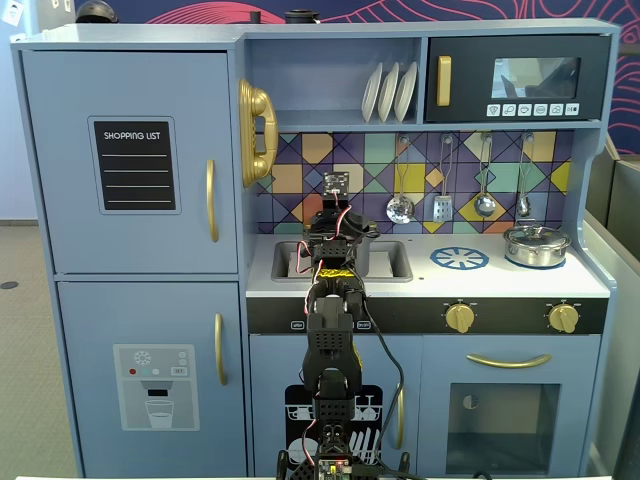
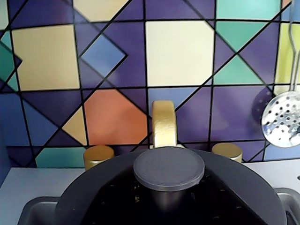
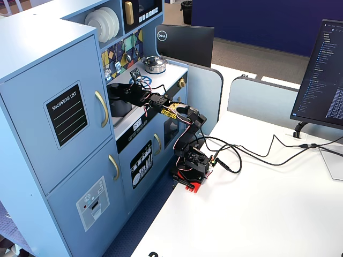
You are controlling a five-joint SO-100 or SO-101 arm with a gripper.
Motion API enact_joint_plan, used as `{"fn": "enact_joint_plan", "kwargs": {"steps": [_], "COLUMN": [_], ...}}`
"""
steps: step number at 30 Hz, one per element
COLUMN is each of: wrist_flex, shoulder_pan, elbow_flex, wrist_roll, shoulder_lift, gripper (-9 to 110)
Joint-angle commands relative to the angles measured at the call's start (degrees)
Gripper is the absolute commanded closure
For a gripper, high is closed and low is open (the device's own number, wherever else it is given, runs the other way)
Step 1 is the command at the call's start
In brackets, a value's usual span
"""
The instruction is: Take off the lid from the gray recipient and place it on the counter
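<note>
In a fixed view the black two-finger claw [image 1: 335, 225] is reaching over the sink, but whether it is wide or narrow I cannot tell. In the wrist view the round flat dark-gray lid [image 2: 84, 197] with its small knob is sitting on the dark-gray round pot [image 3: 119, 103] in the sink, with the gold tap [image 2: 164, 124] at 12 o'clock from the knob. The white flat counter [image 1: 500, 278] is stretching toward 3 o'clock from the sink, where the shiny silver pot [image 1: 537, 246] is standing.
</note>
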Motion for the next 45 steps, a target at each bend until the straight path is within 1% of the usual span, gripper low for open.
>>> {"fn": "enact_joint_plan", "kwargs": {"steps": [1, 9, 15, 22, 25, 30, 33, 38, 45], "wrist_flex": [-1.58, 2.11, 6.59, 5.89, 0.88, -7.03, -11.69, -15.56, -17.93], "shoulder_pan": [0.26, 5.01, 14.94, 28.65, 32.34, 33.93, 33.93, 33.31, 32.08], "elbow_flex": [-5.89, -10.02, -12.48, -9.76, -4.75, 4.04, 6.42, 6.68, 6.94], "wrist_roll": [-1.14, -3.6, -1.49, 3.08, 3.78, 3.87, 3.87, 3.87, 3.08], "shoulder_lift": [2.02, 5.8, 8.09, 7.12, 6.15, 4.57, 1.49, -4.04, -8.61], "gripper": [101, 101, 102, 102, 102, 102, 102, 102, 102]}}
